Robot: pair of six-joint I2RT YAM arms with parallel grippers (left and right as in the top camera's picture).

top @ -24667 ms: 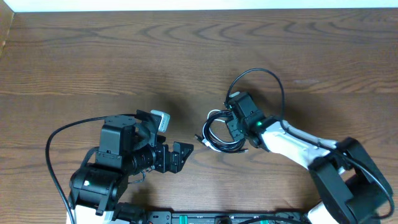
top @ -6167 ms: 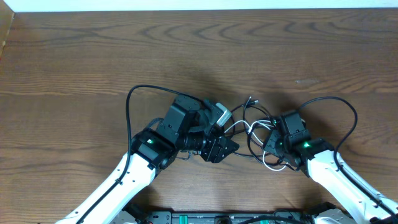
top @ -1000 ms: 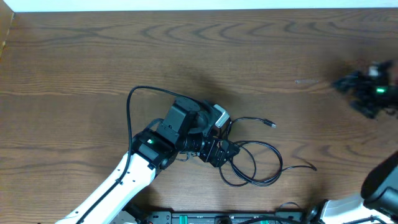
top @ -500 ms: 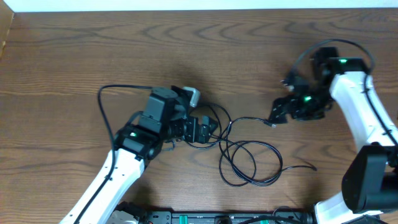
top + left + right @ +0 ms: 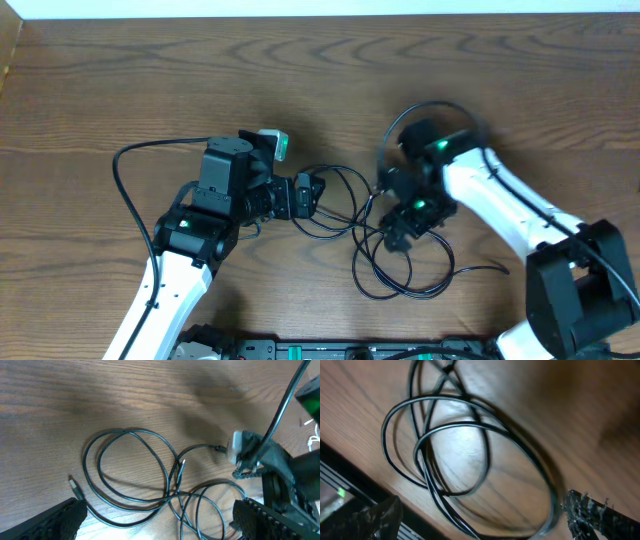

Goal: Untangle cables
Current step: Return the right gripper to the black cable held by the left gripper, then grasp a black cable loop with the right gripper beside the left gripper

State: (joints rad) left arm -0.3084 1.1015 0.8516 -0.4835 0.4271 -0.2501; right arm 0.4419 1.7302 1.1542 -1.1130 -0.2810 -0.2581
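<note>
Black cable lies in loose, overlapping loops on the wooden tabletop, near the front edge and between the two arms. One small plug end trails off to the right of the loops. In the left wrist view the same loops spread flat on the wood, with another plug at their left.

The right claw hangs over the upper part of the coil with its fingers spread wide. The right wrist view shows the strands curving across the gap between them, and none is pinched. Whether a finger touches the cable cannot be told.

The left claw is just left of the loops, aimed toward them, its fingers also wide apart and gripping nothing.
</note>
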